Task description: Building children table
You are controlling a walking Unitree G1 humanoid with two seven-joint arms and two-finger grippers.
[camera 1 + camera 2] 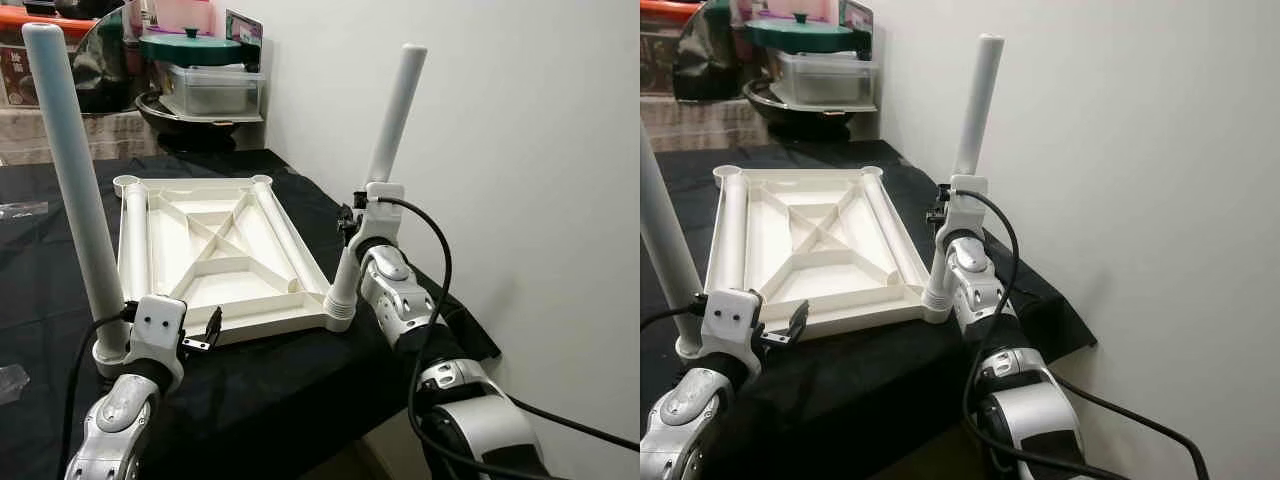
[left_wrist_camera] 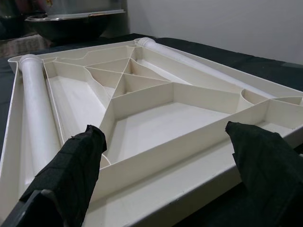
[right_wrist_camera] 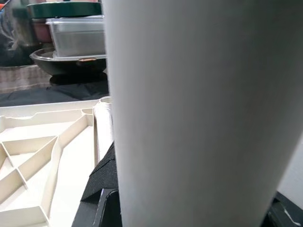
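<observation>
Here the white ribbed plastic tabletop lies upside down on the black-clothed surface. The right end effector clamps an upright white tube leg at its near corner socket; seating it fully likely comes next. The left end effector gapes wide, empty, beside another standing leg.

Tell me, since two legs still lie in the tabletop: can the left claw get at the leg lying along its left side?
Probably yes. The left claw is open at the tabletop's near edge, and the lying leg sits uncovered just beyond it.
</observation>
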